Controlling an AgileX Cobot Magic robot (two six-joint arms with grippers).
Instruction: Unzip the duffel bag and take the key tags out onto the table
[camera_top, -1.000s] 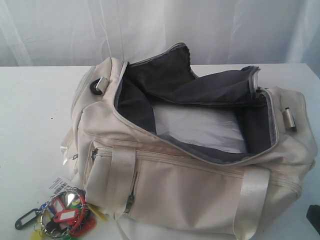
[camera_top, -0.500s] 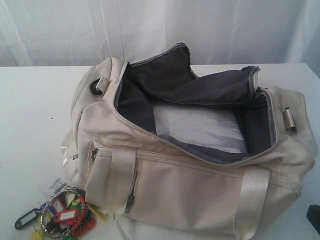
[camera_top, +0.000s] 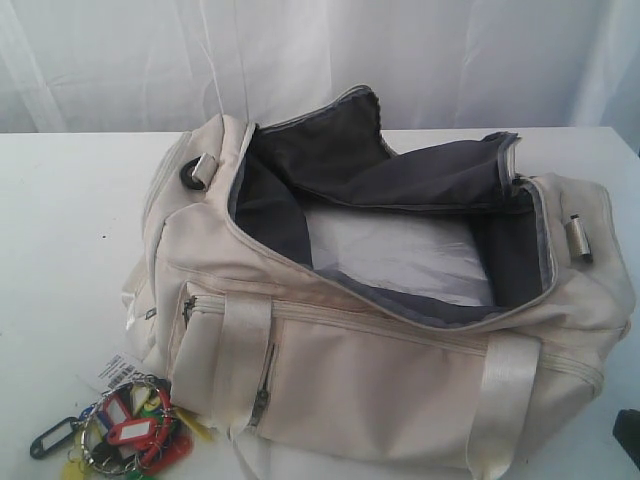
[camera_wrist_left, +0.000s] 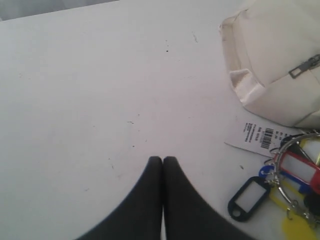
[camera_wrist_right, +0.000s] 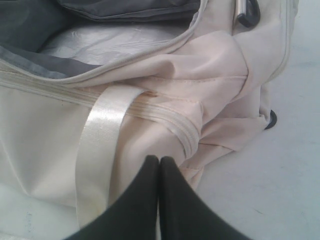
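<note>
Unzipped cream fabric duffel bag (camera_top: 380, 380) on the white bench (camera_top: 70, 220); colourful plastic key tags (camera_top: 130, 430) just beside it; left tool (camera_wrist_left: 162, 159), right tool (camera_wrist_right: 159, 159) closed, empty.

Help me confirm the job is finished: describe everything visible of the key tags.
The key tags are a small bunch of plastic tags, red, green, yellow, blue and black, on metal rings. They lie heaped on the white table outside the duffel bag, by its corner; contact with it is unclear. Their rings overlap a barcode label. The shut left gripper hangs apart from them.
</note>
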